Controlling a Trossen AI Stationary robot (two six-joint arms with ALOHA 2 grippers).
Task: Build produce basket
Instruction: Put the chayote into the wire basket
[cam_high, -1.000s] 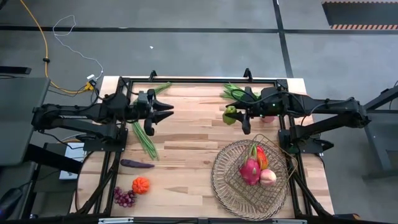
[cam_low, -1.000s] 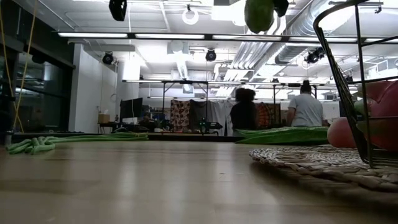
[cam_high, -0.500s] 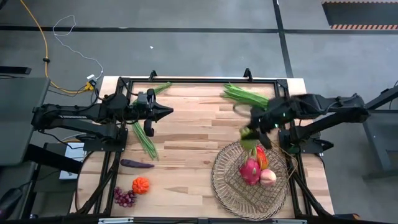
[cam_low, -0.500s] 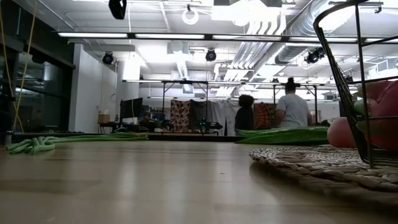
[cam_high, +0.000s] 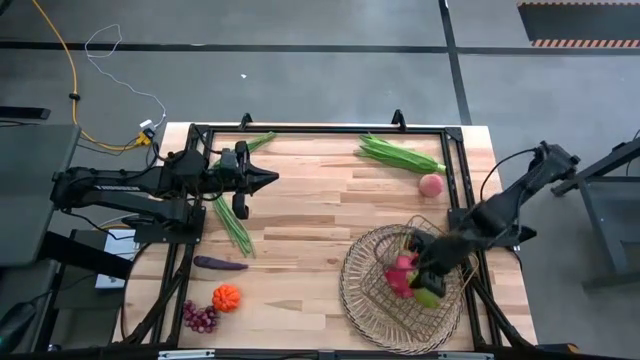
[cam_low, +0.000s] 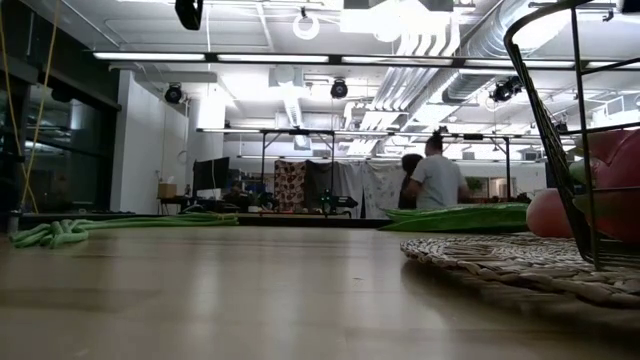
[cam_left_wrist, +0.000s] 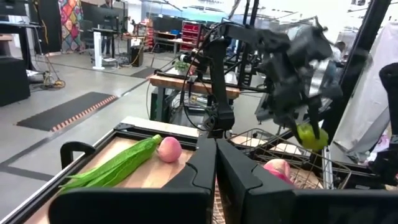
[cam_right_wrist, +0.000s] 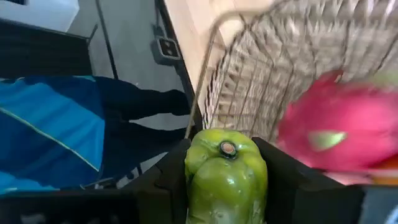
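left gripper (cam_high: 262, 180) idling shut by the tabletop's far-left edge | eggplant (cam_high: 220, 264), pumpkin (cam_high: 226, 297), grapes (cam_high: 200, 317) waiting near-left | right gripper (cam_high: 432, 283), clamping green pepper (cam_right_wrist: 226, 175), is swinging from the far edge over basket (cam_high: 352, 300) | peach (cam_high: 431, 185), previously hidden, showing beside beans (cam_high: 398, 154) | dragon fruit (cam_high: 400, 272) crowding the drop spot

A light butcher-block wooden table (cam_high: 310, 215) edged by a black metal frame (cam_high: 320, 128) stands on a grey concrete floor (cam_high: 330, 70). A yellow cable (cam_high: 60, 70) trails across that floor beyond the table's far left corner. In the low view, long ceiling strip lights (cam_low: 250, 57) and silver ducts (cam_low: 440, 70) hang over an open workshop, where two people (cam_low: 428, 182) stand near patterned cloth panels (cam_low: 290, 185).
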